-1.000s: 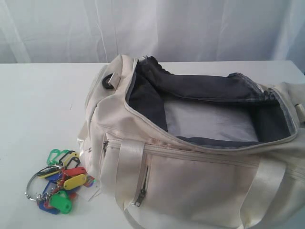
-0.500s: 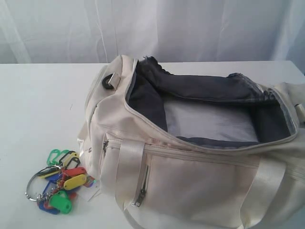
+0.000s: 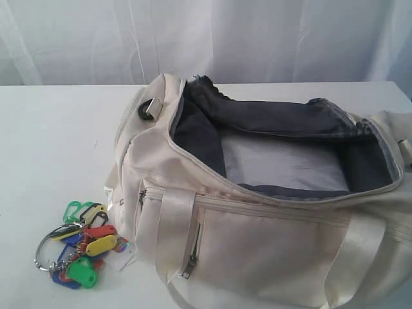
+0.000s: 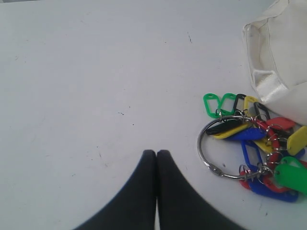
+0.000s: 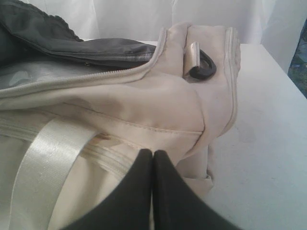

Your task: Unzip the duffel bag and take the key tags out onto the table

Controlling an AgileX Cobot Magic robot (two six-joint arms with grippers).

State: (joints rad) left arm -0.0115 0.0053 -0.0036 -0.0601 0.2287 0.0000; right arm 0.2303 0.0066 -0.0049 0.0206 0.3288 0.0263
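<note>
The cream duffel bag (image 3: pixel 257 232) lies unzipped on the white table (image 3: pixel 58 141), its grey lining showing and nothing visible inside. The key tags (image 3: pixel 80 248), a coloured bunch on a metal ring, lie on the table just left of the bag. In the left wrist view my left gripper (image 4: pixel 156 153) is shut and empty above bare table, a short way from the key tags (image 4: pixel 254 148) and the bag's corner (image 4: pixel 280 57). My right gripper (image 5: pixel 152 153) is shut with nothing in it, close over the bag's end (image 5: pixel 158 100) by its webbing strap (image 5: pixel 43 163). Neither gripper shows in the exterior view.
A white curtain (image 3: pixel 206 38) hangs behind the table. A dark D-ring (image 3: pixel 151 108) sits on the bag's left end, and another D-ring (image 5: pixel 201 64) shows in the right wrist view. A zipped side pocket (image 3: pixel 193 251) faces the camera.
</note>
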